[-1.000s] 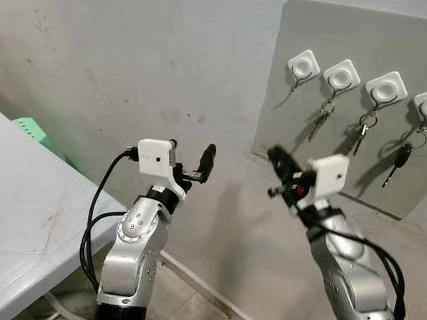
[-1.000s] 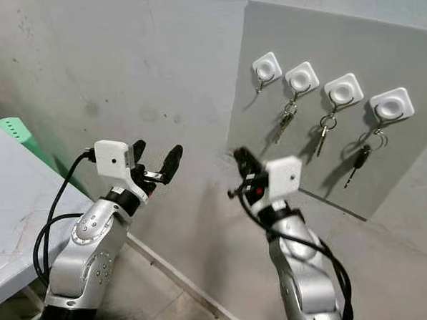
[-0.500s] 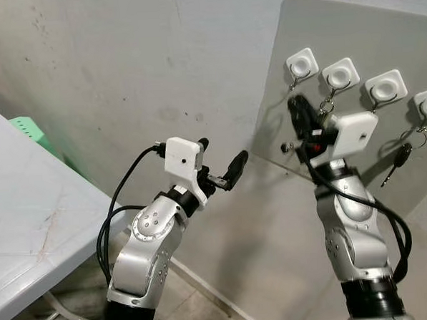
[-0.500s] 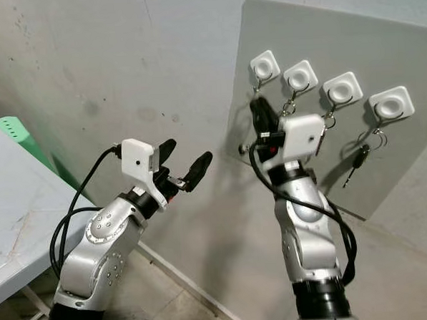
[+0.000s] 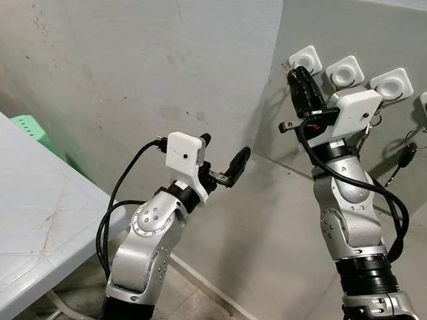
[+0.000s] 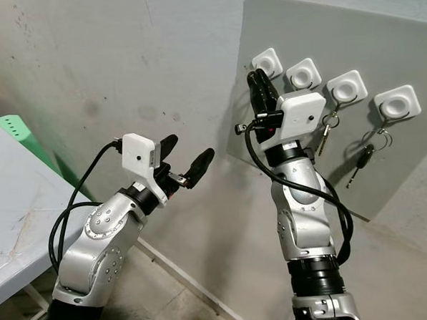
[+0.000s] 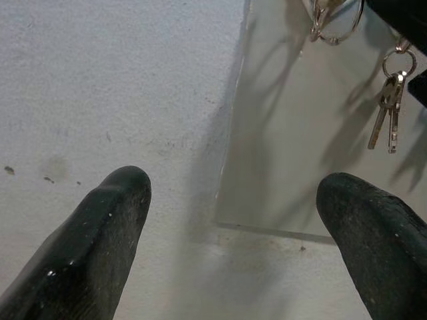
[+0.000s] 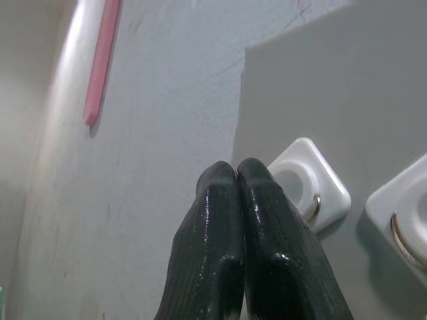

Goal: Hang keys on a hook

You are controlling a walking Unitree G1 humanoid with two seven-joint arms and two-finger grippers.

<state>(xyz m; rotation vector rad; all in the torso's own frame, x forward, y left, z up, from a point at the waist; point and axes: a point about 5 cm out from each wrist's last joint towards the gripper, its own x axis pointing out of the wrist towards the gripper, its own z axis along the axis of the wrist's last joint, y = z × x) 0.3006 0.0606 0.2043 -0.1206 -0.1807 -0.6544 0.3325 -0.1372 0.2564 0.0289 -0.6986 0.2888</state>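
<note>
Board (image 6: 401,42) on wall, four hooks (image 6: 347,87) in a row (keys (image 6: 362,161) hanging below), table (image 5: 16,213) far left

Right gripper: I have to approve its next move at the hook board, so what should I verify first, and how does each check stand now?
1. Right gripper at the leftmost hook: ok, its tips are right beside the white pad.
2. Its fingers shut: ok, pressed together.
3. Keys held between them: cannot tell.
4. Left gripper away from the board: ok, open, lower, before the bare wall.
5. Neighbouring keys hanging undisturbed: ok.
</note>
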